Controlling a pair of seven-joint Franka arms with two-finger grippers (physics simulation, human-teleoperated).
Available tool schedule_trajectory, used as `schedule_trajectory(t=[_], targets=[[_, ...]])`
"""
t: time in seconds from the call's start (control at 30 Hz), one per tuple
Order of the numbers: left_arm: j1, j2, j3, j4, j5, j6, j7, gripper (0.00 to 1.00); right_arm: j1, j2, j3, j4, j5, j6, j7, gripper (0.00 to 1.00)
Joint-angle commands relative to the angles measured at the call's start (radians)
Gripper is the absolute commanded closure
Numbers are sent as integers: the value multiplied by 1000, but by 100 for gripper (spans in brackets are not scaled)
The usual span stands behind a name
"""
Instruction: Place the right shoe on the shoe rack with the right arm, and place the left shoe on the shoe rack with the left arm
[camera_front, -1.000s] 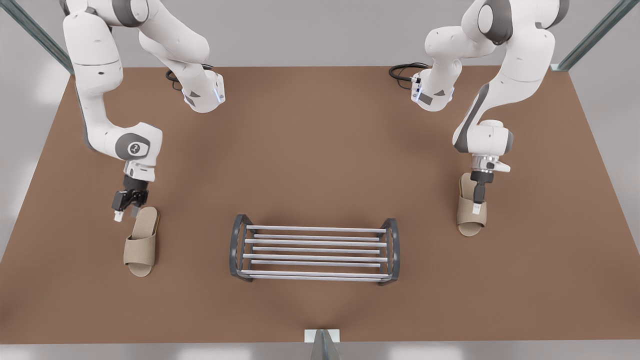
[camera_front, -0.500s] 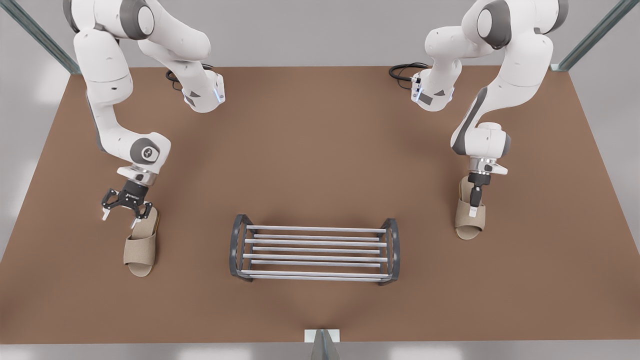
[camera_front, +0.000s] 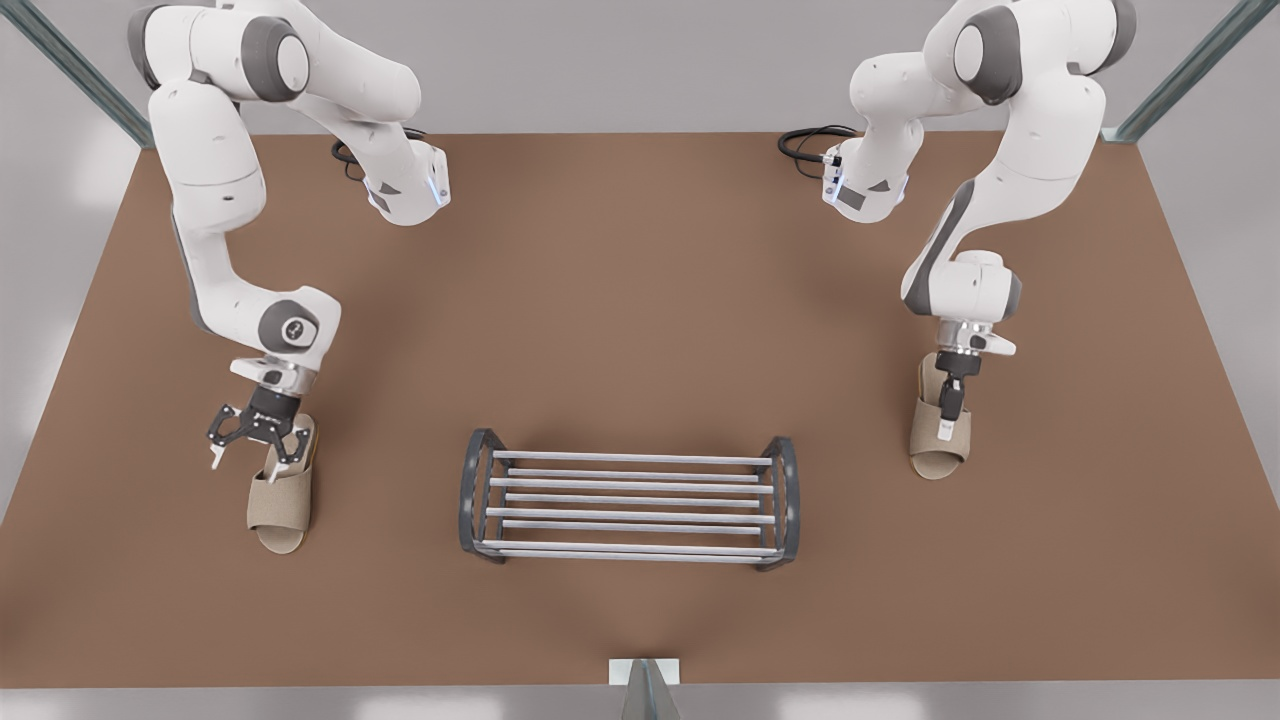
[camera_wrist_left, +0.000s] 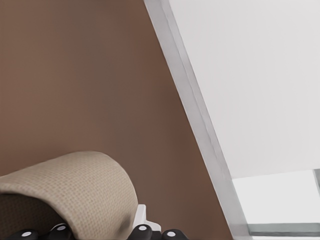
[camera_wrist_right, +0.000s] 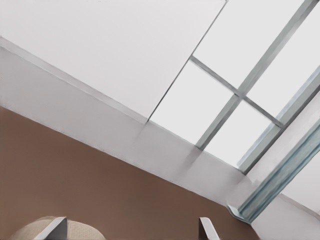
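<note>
The shoe rack (camera_front: 630, 516) stands on the brown table (camera_front: 640, 300), near the front middle. A beige slipper (camera_front: 282, 505) lies toward the front view's left. My right gripper (camera_front: 245, 460) hovers open at its heel, one finger over the heel and the other beside the slipper. In the left wrist view the other slipper's strap (camera_wrist_left: 75, 190) arches just ahead of one fingertip (camera_wrist_left: 142, 216). A second beige slipper (camera_front: 938, 455) lies toward the front view's right. My left gripper (camera_front: 945, 428) is low over its strap. In the right wrist view the right gripper (camera_wrist_right: 131, 230) is open above the first slipper (camera_wrist_right: 82, 232).
Both arm bases sit at the table's back edge, with black cables (camera_front: 805, 145) beside them. A metal post (camera_front: 645, 685) stands at the middle of the front edge. Bare brown table separates each slipper from the rack. A teal corner post (camera_wrist_right: 280, 175) marks a table corner.
My right gripper has turned, so its open fingers now face the camera, and has dropped to the slipper's heel. My left gripper has sunk lower over the other slipper's strap.
</note>
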Motion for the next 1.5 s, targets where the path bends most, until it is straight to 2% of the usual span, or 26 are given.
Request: schedule_trajectory(t=[0.0, 0.03, 0.1, 0.27, 0.33, 0.4, 0.43, 0.5, 0.63, 0.67, 0.7, 0.77, 0.8, 0.87, 0.9, 0.97, 1.03, 1.1, 1.2, 1.3, 1.37, 1.4, 1.43, 1.47], targets=[[2, 0, 0, 1, 0, 1, -40, 46, -6, -8, 24, 25, -1070, 224, 106, 2], [2, 0, 0, 1, 0, 1, -40, 46, -20, -16, 70, 48, -1060, 313, 110, 2], [2, 0, 0, 9, 0, 3, -41, 51, -21, -17, 77, 47, -1062, 369, 100, 2], [2, -15, 0, 29, -12, -10, -44, 50, -38, -27, 77, 56, -1071, 369, -5, 3], [3, -61, -6, 53, -14, -16, -162, 53, -47, -36, 77, 64, -1071, 369, -96, 4], [2, -80, -15, 86, -9, -10, -270, 55, -49, -41, 119, 140, -996, 499, -87, 1], [3, -89, -28, 86, -9, -3, -316, 57, -50, -41, 121, 145, -994, 503, -85, 0], [3, -113, -31, 86, 1, 10, -368, 77, -50, -34, 176, 234, -970, 772, -87, 1], [3, -113, -54, 112, 5, 82, -414, 79, -75, -36, 175, 219, -967, 784, -94, 2], [2, -124, -75, 145, 5, 163, -484, 79, -84, -36, 173, 210, -968, 772, -101, 2], [2, -129, -98, 204, 89, 277, -665, 79, -101, -42, 169, 179, -978, 706, -111, 2], [0, -181, -129, 245, 431, 371, -1185, 79, -129, -64, 156, 154, -991, 686, -120, 2], [-7, -221, -178, 247, 494, 424, -1363, 79, -145, -68, 155, 131, -993, 634, -125, 2], [-33, -248, -365, 374, 494, 722, -1548, 79, -170, -90, 138, 85, -991, 461, -121, 2], [-75, -242, -396, 437, 494, 803, -1560, 79, -170, -90, 75, 18, -993, 226, -121, 1], [-144, -242, -432, 521, 492, 928, -1560, 79, -179, -96, 37, -48, -996, -7, -117, 1], [-251, -164, -460, 672, 506, 1066, -1554, 79, -179, -97, 17, -90, -1043, -136, -114, 1], [-294, -155, -465, 751, 483, 1158, -1557, 79, -175, -93, 4, -106, -1111, -199, -114, 1], [-348, -133, -460, 785, 475, 1158, -1562, 79, -127, -90, -46, -120, -1197, -205, -119, 1], [-448, 12, -445, 917, 560, 1158, -1560, 79, -121, -87, -52, -143, -1244, -181, -196, 1], [-596, 68, -330, 972, 566, 1156, -1560, 79, -107, -88, -51, -140, -1290, -92, -358, 1], [-613, 109, -327, 1017, 581, 1156, -1560, 79, -107, -87, -49, -140, -1287, -70, -423, 1], [-621, 143, -327, 1038, 617, 1156, -1560, 79, -116, -85, -46, -133, -1268, -55, -337, 0], [-626, 158, -325, 1047, 646, 1156, -1560, 79, -112, -82, -46, -113, -1183, -10, -38, 0]])
